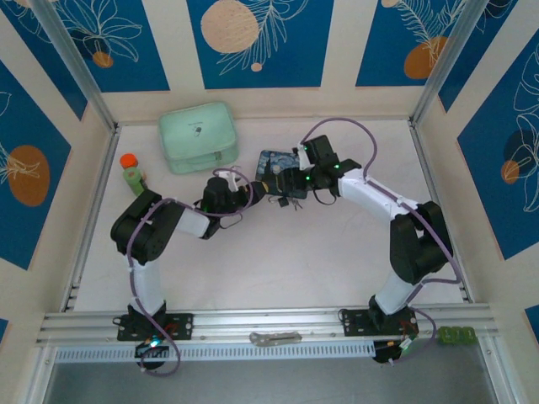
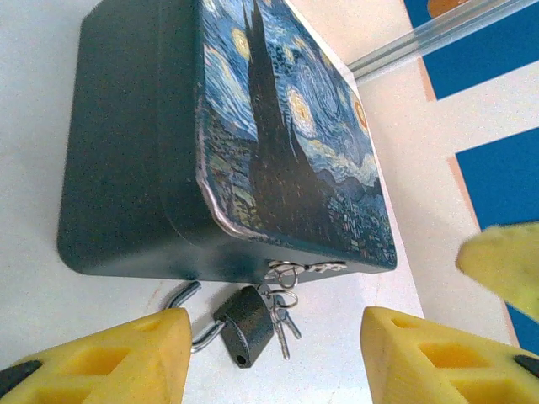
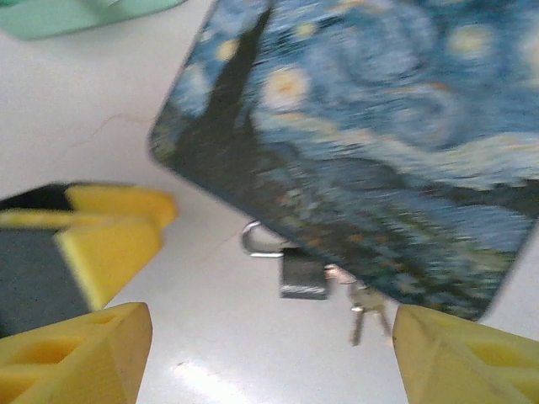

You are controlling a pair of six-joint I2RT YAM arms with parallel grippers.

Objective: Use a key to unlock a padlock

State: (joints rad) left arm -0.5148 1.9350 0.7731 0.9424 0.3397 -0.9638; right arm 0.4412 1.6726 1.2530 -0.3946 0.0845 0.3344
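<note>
A small dark grey padlock [image 2: 247,324] lies on the white table against the near side of the dark blue night-sky tin [image 2: 210,135]. Its thin shackle [image 2: 184,296] points left, one end free of the body. Tiny silvery keys [image 2: 283,326] on a ring lie right beside it. My left gripper [image 2: 274,370] is open, hovering just short of the padlock. From the other side my right gripper [image 3: 269,353] is open too, with the padlock [image 3: 303,273] and keys [image 3: 364,313] ahead of it. In the top view both grippers [image 1: 253,192] [image 1: 288,181] flank the padlock [image 1: 285,202].
A mint green case [image 1: 198,136] sits to the left of the tin [image 1: 276,164]. An orange-capped green object [image 1: 130,172] stands at the left. A flat grey metal tool [image 1: 274,338] lies on the front rail. The left gripper's yellow fingers [image 3: 109,236] are close on the right wrist view's left.
</note>
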